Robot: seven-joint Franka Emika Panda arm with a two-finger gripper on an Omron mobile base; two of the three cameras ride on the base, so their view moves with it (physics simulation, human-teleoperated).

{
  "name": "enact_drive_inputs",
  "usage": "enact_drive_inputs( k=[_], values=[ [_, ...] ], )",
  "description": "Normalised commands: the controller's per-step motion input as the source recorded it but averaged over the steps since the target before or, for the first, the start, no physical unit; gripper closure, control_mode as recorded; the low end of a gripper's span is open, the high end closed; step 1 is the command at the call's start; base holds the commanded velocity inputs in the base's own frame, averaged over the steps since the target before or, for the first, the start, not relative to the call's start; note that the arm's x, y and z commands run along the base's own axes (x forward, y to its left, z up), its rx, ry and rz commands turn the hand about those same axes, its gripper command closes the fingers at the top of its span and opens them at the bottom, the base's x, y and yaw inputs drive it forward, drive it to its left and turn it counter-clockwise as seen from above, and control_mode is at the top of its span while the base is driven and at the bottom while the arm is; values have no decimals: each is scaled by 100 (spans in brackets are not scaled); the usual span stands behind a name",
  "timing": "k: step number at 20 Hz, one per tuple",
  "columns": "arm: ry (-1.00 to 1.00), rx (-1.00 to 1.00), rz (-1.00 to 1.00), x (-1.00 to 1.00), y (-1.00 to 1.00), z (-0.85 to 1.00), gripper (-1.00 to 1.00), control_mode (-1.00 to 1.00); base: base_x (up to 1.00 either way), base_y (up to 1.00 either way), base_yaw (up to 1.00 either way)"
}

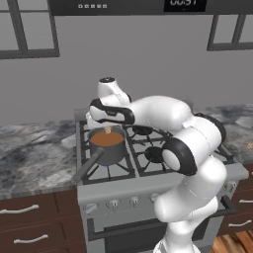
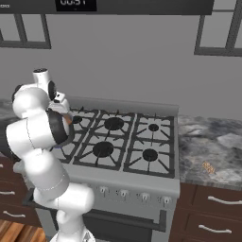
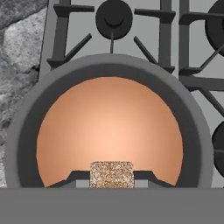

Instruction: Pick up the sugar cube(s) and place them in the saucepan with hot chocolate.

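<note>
The saucepan with hot chocolate (image 1: 107, 144) sits on the near left burner of the stove (image 1: 148, 168), its handle pointing near-left. Directly above the orange-brown liquid, the tool (image 3: 111, 175) grips a speckled brown sugar cube (image 3: 111, 174). Farther right, another cube (image 2: 207, 167) lies on the table (image 2: 212, 151).
</note>
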Motion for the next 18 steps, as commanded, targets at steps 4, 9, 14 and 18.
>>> enact_drive_inputs(
  k=[4, 9, 14, 18],
  values=[
    [0, 3, 3, 0, 1, -35, 100, -100, 0, 0, 0],
    [0, 3, 1, 0, 0, -13, 100, -100, 0, 0, 0],
    [0, 5, 0, -1, 0, -1, -100, -100, 0, 0, 0],
    [0, 0, 0, 0, 0, 0, -100, -100, 0, 0, 0]
  ],
)
